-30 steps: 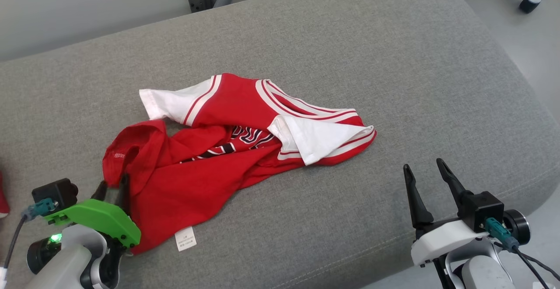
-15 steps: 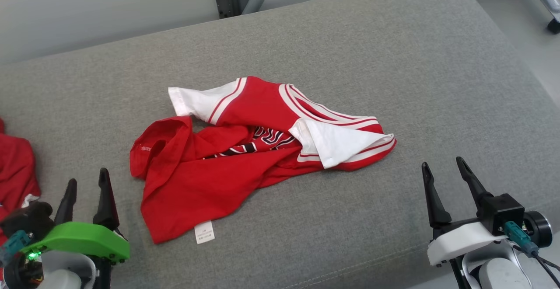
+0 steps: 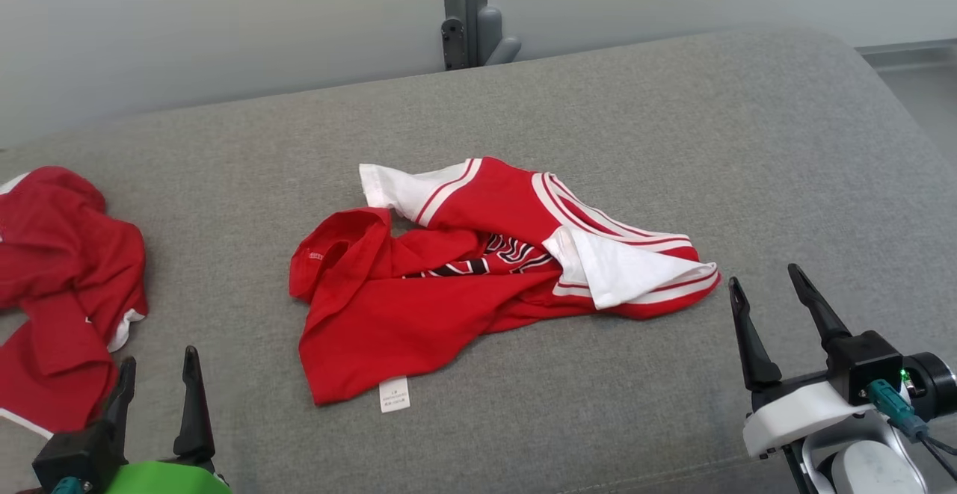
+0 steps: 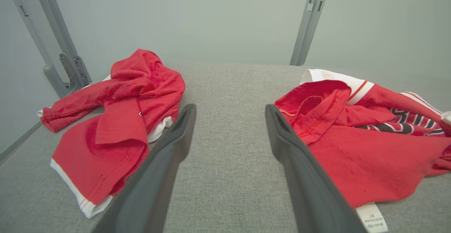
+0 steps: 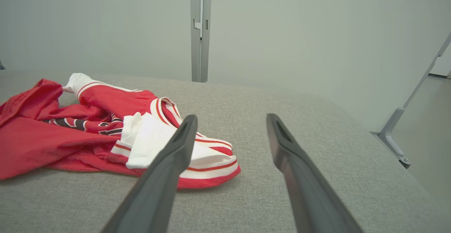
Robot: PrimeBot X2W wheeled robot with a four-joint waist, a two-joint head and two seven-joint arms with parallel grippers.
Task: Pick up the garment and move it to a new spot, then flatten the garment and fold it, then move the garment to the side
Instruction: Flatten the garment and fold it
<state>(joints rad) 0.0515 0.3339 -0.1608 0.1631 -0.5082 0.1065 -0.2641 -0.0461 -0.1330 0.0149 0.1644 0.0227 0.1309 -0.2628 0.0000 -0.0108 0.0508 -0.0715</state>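
Garment (image 3: 419,322) lies crumpled on grey pad (image 3: 673,143) — perhaps cushion.

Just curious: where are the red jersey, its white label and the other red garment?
red jersey (image 3: 389,329), head view, plain red lower panel.
white label (image 3: 394,394), head view, its middle.
other red garment (image 3: 67,270), head view, crumpled middle.

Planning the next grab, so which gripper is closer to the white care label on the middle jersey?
Left. The left gripper hangs open left of the care label; the right gripper is open past the far end of the jersey.
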